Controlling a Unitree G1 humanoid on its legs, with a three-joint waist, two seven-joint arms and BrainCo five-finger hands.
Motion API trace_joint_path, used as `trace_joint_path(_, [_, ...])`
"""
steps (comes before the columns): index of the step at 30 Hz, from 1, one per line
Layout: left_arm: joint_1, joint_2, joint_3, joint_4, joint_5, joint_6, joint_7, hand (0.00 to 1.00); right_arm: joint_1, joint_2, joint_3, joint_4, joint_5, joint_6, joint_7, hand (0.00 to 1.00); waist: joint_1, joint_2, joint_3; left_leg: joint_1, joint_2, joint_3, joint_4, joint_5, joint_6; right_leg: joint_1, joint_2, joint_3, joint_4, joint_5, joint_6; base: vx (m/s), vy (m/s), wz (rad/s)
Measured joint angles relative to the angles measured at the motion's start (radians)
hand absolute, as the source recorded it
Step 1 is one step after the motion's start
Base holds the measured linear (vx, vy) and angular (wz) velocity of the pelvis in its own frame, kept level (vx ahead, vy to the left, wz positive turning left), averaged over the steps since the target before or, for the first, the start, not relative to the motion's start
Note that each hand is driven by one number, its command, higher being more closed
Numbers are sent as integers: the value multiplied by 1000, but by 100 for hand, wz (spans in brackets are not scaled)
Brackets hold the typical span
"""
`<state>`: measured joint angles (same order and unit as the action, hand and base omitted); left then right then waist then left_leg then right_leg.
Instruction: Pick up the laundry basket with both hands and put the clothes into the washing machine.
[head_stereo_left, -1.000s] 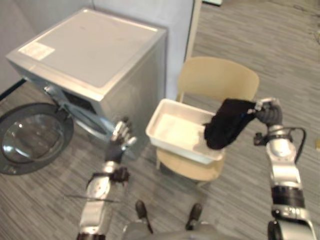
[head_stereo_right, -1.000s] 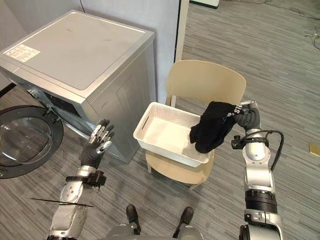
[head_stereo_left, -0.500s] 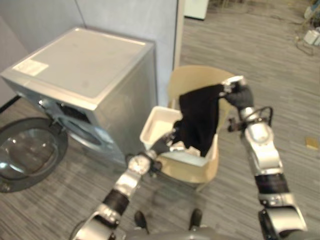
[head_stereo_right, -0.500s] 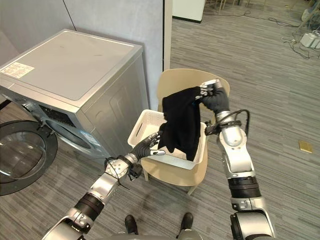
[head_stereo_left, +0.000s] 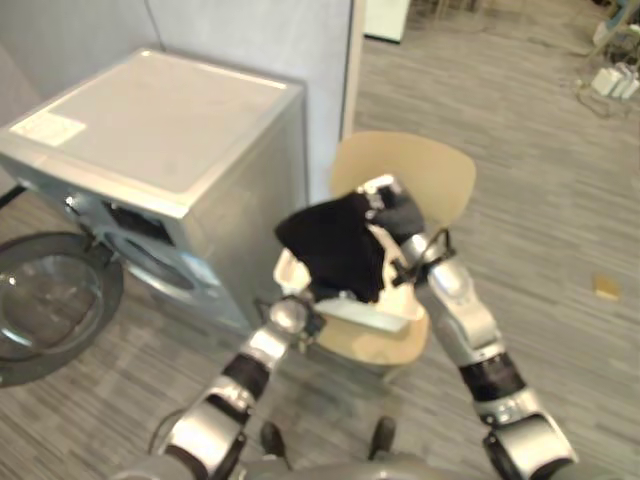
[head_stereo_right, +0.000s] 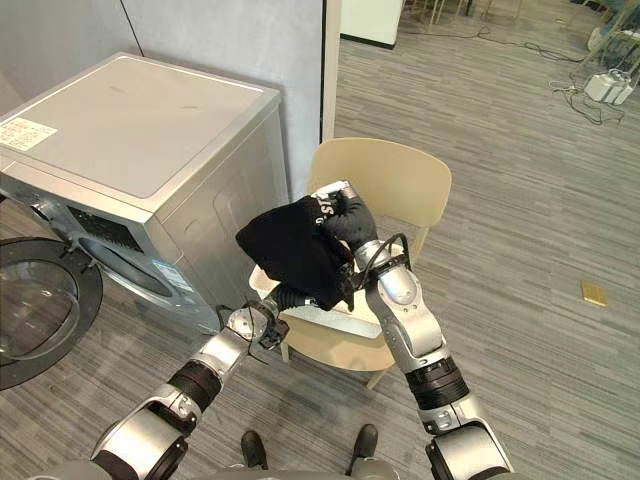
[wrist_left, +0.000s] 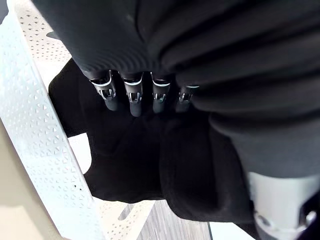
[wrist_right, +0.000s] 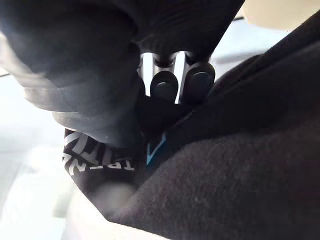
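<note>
The right hand is clamped on a black garment, its dark-tipped fingers curled into the soft knit beside a patch of white print. The cloth hangs from that hand in a rumpled, rounded bundle over the white laundry basket, whose plastic wall is pierced with rows of small holes. Beneath the bundle the left hand reaches in at the basket's rim. Its fingers lie straight in a row, tips against the dark folds, gripping nothing. The basket sits on a smooth beige chair with a rounded back. Beyond the left hand stands the boxy silver washing machine, its round glass door swung open.
</note>
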<state>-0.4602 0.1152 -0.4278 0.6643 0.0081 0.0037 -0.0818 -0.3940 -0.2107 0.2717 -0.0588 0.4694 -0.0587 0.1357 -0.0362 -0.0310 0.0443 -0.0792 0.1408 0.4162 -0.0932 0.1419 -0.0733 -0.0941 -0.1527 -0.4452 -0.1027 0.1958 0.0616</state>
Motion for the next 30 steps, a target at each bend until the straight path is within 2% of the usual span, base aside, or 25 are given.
trace_joint_path(3, [-1,-1,0,4,-25,0,-1,0,11,11,28,-26,52,0,15,100,-2,0,0,0,0,2,0,-2,-3,-1,0,2,0,0,0,51,-12,-3])
trace_joint_path(4, [-5,-5,-1,16,-49,-1,-3,100,11,19,43,-28,72,0,16,100,-2,0,0,0,0,2,0,-2,-3,-2,0,3,0,0,0,35,-8,-2])
trace_joint_path(11, [-6,-14,-6,20,-105,-8,3,100,11,59,121,-36,114,0,8,100,-3,0,0,-4,2,16,0,-3,-5,-16,-1,17,0,2,-2,49,-13,-7])
trace_joint_path(13, [-6,-16,-6,26,-105,-11,36,100,11,70,136,-37,114,-2,-5,100,-3,0,0,-4,2,23,0,-4,-6,-20,-1,23,0,2,-3,45,-11,-9])
trace_joint_path(18, [-11,-16,0,34,-106,-18,104,100,11,85,138,-45,112,-9,-30,100,-3,1,0,-10,2,37,0,-7,-9,-37,0,39,-1,7,-6,50,-14,-9])
trace_joint_path(26, [-9,-47,48,34,-101,-33,146,100,52,85,125,-75,106,-14,-39,100,-4,3,-2,-10,2,38,0,-7,-10,-38,-1,41,-1,7,-6,49,-15,-1])
trace_joint_path(30, [28,-52,87,9,-94,-37,158,100,101,86,75,-86,83,-26,-57,100,-5,9,-5,-10,1,37,0,-9,-12,-38,-2,41,-1,7,-6,45,-13,0])
